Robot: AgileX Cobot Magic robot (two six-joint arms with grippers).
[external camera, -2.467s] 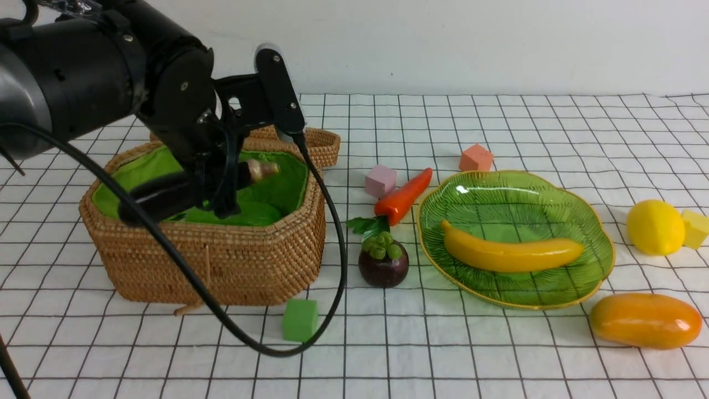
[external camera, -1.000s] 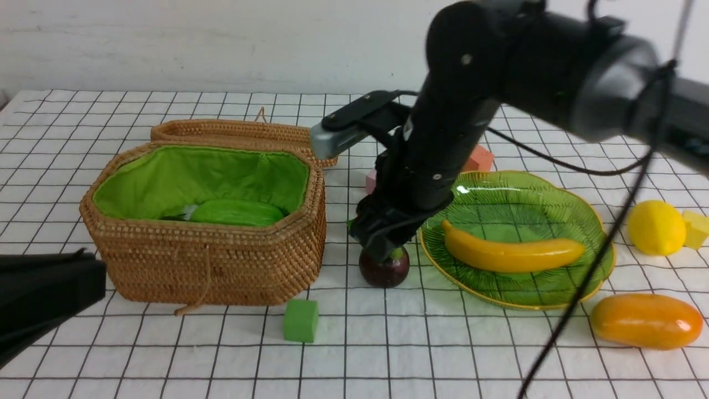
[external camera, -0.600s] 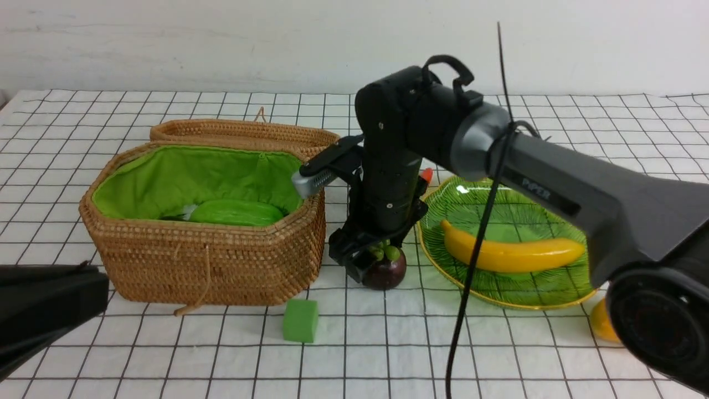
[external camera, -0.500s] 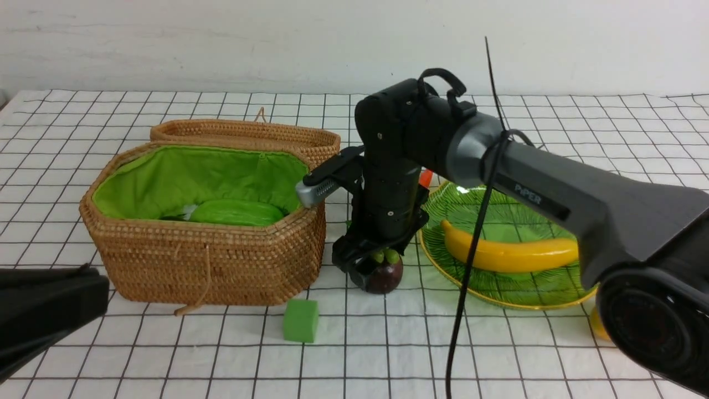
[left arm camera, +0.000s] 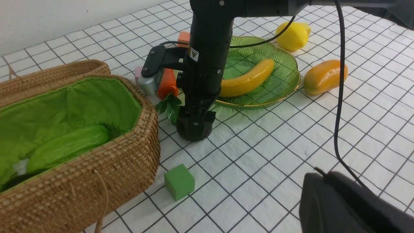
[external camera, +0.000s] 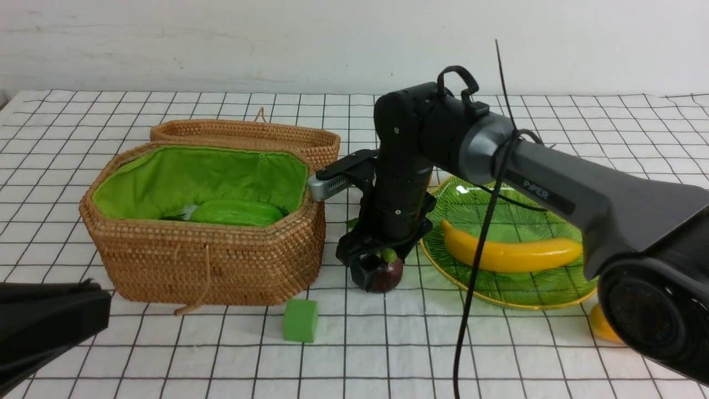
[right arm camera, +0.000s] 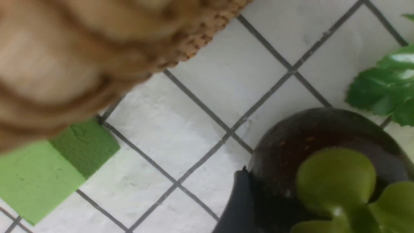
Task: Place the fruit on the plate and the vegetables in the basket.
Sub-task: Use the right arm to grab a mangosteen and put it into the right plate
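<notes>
The dark purple mangosteen [external camera: 388, 272] rests on the cloth between basket and plate. My right gripper [external camera: 376, 271] reaches straight down over it and is open around it; one finger [right arm camera: 237, 204] is at its side and the other is hidden. The banana [external camera: 509, 252] lies in the green plate [external camera: 476, 202]. Lemon [left arm camera: 292, 35] and mango [left arm camera: 325, 77] lie on the cloth beyond the plate. The carrot [left arm camera: 167, 84] lies behind the right arm. The wicker basket [external camera: 221, 260] holds the green gourd [external camera: 235, 212]; the eggplant is almost hidden. My left gripper [left arm camera: 320, 181] is shut and empty, high at the near left.
A green cube [external camera: 300, 320] sits in front of the basket. A pink cube [left arm camera: 138, 70], an orange cube [left arm camera: 183, 35] and a yellow cube [left arm camera: 305, 26] lie further back. The basket lid [external camera: 249, 133] hangs open behind. The right arm's cable [external camera: 471, 288] drapes to the near edge.
The left arm left the eggplant in the basket and drew back to the near left. The right arm came in and lowered its gripper around the mangosteen.
</notes>
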